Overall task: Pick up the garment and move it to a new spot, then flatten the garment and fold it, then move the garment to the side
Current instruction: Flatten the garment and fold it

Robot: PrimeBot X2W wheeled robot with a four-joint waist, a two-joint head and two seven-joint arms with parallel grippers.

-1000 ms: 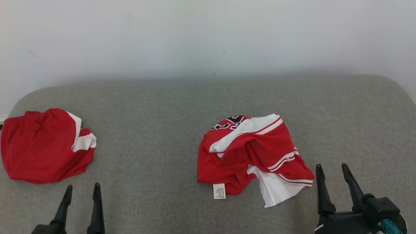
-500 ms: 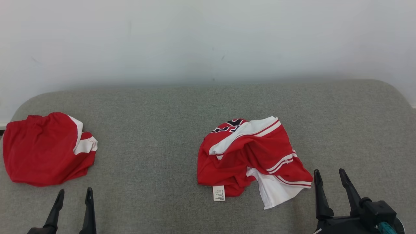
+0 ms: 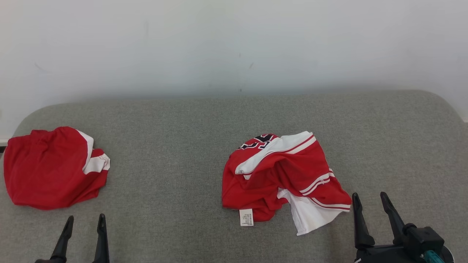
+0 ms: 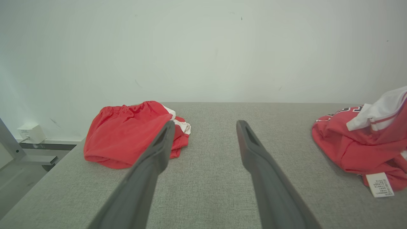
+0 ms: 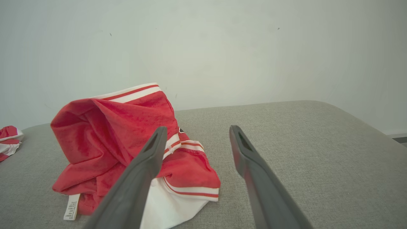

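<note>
Jaws stood open and empty on left gripper [image 3: 86,216] and right gripper [image 3: 368,194] at the bottom corners; the crumpled garment [image 3: 281,175], center-right, was probably best pinched by a raised fold.

I'm watching bunched red shorts [image 3: 47,168] lying at the left end of the grey cushion [image 3: 168,146], a white wall [image 3: 234,44] standing behind.

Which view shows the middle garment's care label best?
Left wrist view: the care label is largest, print lines visible. Head view shows it small at the garment's near edge; right wrist view shows it narrow and slanted.
</note>
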